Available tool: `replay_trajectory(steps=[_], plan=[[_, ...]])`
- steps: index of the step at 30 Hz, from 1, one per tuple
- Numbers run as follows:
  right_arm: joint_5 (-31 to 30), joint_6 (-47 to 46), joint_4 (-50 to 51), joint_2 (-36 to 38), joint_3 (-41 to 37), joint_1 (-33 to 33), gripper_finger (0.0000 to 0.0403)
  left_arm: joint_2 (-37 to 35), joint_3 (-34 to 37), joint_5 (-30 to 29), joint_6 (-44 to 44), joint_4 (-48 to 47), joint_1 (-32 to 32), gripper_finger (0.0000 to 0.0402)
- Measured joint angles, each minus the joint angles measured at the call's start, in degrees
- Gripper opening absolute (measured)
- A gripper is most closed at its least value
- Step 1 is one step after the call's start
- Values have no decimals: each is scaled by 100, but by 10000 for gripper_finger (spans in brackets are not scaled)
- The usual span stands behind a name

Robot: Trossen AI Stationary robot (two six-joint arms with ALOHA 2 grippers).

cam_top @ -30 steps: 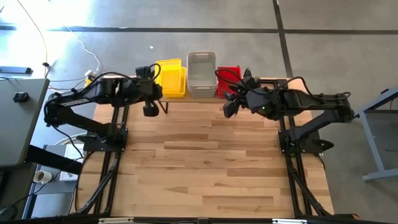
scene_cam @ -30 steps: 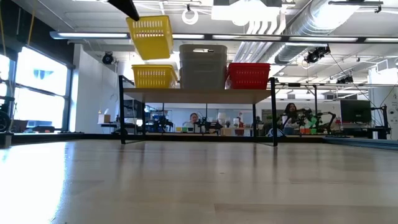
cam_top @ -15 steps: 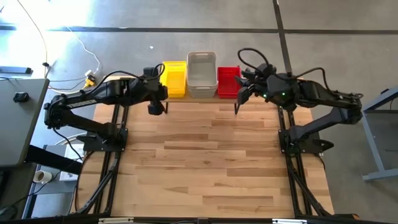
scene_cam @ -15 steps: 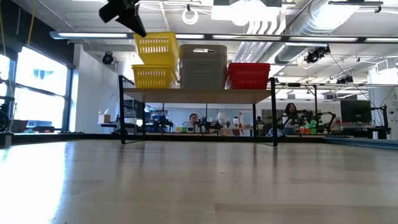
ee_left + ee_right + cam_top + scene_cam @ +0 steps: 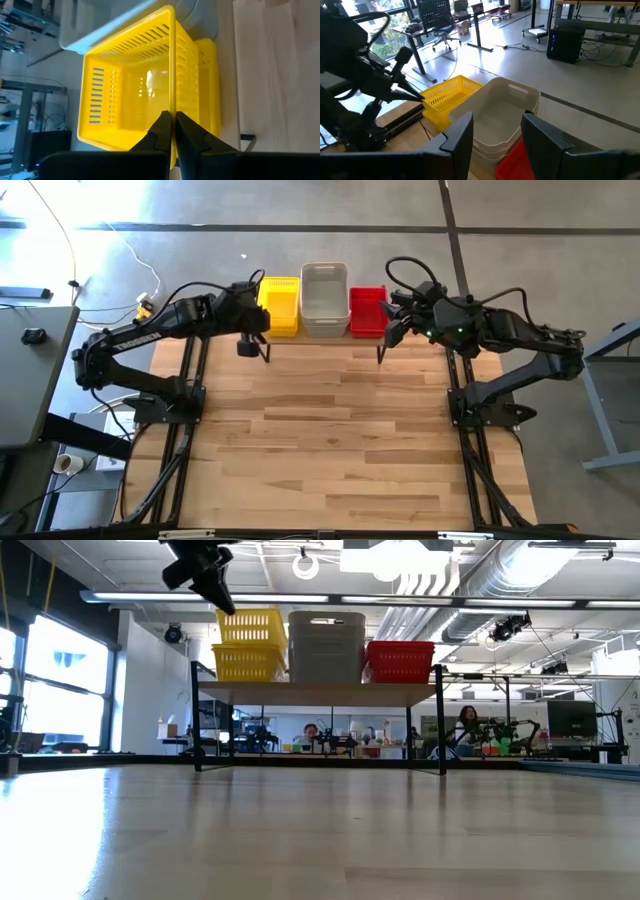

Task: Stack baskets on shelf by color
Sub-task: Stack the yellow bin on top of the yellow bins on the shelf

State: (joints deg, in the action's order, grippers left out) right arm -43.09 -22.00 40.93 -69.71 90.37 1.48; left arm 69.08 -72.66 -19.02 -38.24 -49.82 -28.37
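Observation:
On the shelf (image 5: 320,690) at the table's far edge stand three stacks. They are yellow baskets (image 5: 280,308), grey-white baskets (image 5: 324,300) and red baskets (image 5: 367,312). My left gripper (image 5: 173,131) is shut on the top yellow basket (image 5: 250,627), at the stack's left side. That basket sits on the lower yellow basket (image 5: 245,662). My right gripper (image 5: 492,135) is open. It hovers above the red stack (image 5: 520,160) at the shelf's right end and touches nothing. My left gripper holds the top yellow basket by the upper rim of one wall (image 5: 173,107), one finger inside and one outside. It comes from the table's left, slanting down (image 5: 218,595). The basket is level, its bottom set into the yellow basket below.
The shelf's black legs (image 5: 266,354) stand on the wooden tabletop (image 5: 340,440) near its far edge. The wide tabletop lies in front of the shelf. Beyond the table is a lab room with desks, and people sit far off (image 5: 465,725).
My left gripper has carried the yellow basket toward the far edge and down. The basket hung tilted above the shelf before and now sits level on the yellow stack. My right gripper has moved from in front of the shelf toward the far edge, over the red stack.

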Motion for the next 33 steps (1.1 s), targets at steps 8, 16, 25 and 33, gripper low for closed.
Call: replay_trajectory(steps=[8,16,25,33], plan=[[-4,0,-2,0,0,0,151,240,0,141,-257,-6,-204,0],[-6,0,-4,0,0,0,151,349,0,50,-353,-1,-204,8],[-15,0,-4,-2,0,0,151,349,0,41,-249,-1,-198,66],[-13,0,-4,-1,0,0,151,348,-170,-93,26,-48,-25,115]])
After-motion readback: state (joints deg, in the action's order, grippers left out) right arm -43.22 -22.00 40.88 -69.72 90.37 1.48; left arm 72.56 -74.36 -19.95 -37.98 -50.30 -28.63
